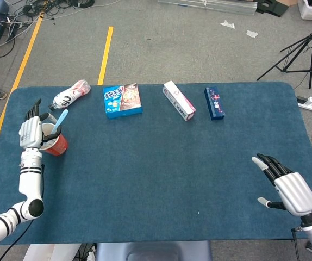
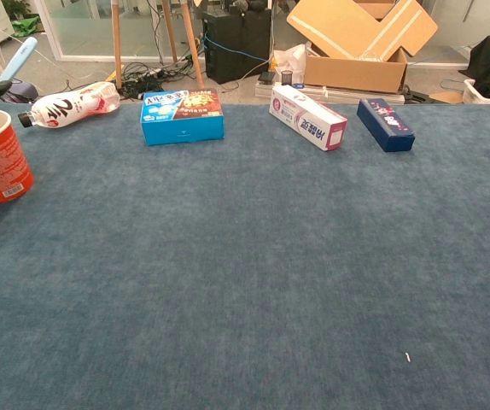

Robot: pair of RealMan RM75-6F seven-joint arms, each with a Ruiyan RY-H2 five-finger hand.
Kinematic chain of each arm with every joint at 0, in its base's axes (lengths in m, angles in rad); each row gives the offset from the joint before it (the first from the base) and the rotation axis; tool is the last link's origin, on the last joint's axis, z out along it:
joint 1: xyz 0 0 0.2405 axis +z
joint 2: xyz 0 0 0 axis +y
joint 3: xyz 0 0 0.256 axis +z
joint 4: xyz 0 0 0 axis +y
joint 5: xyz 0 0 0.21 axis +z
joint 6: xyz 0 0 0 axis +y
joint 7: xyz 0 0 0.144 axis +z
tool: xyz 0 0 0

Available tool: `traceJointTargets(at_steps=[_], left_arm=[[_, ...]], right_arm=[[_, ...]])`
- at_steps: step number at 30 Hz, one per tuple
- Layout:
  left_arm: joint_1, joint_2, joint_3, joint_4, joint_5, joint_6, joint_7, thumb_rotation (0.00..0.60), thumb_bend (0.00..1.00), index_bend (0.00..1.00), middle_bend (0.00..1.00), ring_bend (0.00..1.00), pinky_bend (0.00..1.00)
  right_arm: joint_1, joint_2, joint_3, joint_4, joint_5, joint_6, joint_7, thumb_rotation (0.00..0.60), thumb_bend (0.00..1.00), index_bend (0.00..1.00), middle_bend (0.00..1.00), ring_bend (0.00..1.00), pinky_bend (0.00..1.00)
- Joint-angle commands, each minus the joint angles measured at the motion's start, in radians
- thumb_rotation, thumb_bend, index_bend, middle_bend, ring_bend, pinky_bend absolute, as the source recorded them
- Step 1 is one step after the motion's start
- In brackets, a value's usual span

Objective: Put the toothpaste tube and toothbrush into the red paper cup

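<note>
Red paper cup (image 1: 55,143) has the toothbrush (image 1: 60,120) partly inside, leaning; left robot hand (image 1: 30,132) beside it, still holding the toothbrush; right robot hand (image 1: 290,190) open, empty; next, lower the toothbrush further into the cup and release it.

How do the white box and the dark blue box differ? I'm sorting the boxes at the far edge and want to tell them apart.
The white box is pale with pink and red print; the dark blue box is navy with small light markings. The white box looks longer, the dark blue box shorter. In the head view the white box lies at a slant, while the dark blue box runs nearly straight front to back. Both are slim cartons lying flat on the table, side by side and apart.
</note>
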Motion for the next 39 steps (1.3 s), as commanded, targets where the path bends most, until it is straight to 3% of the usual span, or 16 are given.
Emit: traceJointTargets(at_steps=[1,18,29,39], left_arm=[[0.006,-0.006,0.002,0.008,0.006,-0.003,-0.016,0.6,0.35,0.62,0.0,0.0,0.0],[0.031,-0.022,0.012,0.041,0.042,-0.022,-0.078,0.6,0.35,0.61,0.0,0.0,0.0],[0.043,-0.017,0.012,0.047,0.061,-0.023,-0.101,0.6,0.35,0.47,0.0,0.0,0.0],[0.049,-0.013,0.009,0.046,0.067,-0.025,-0.105,0.6,0.35,0.44,0.0,0.0,0.0]], right_arm=[[0.0,-0.001,0.0,0.002,0.001,-0.001,0.001,0.6,0.0,0.09,0.1,0.11,0.43],[-0.001,-0.008,-0.001,0.011,0.003,-0.001,0.007,0.6,0.0,0.09,0.1,0.11,0.43],[0.002,-0.013,-0.002,0.013,0.003,-0.004,0.005,0.6,0.0,0.09,0.1,0.11,0.43],[0.004,-0.013,-0.002,0.01,0.002,-0.005,0.002,0.6,0.0,0.09,0.1,0.11,0.43]])
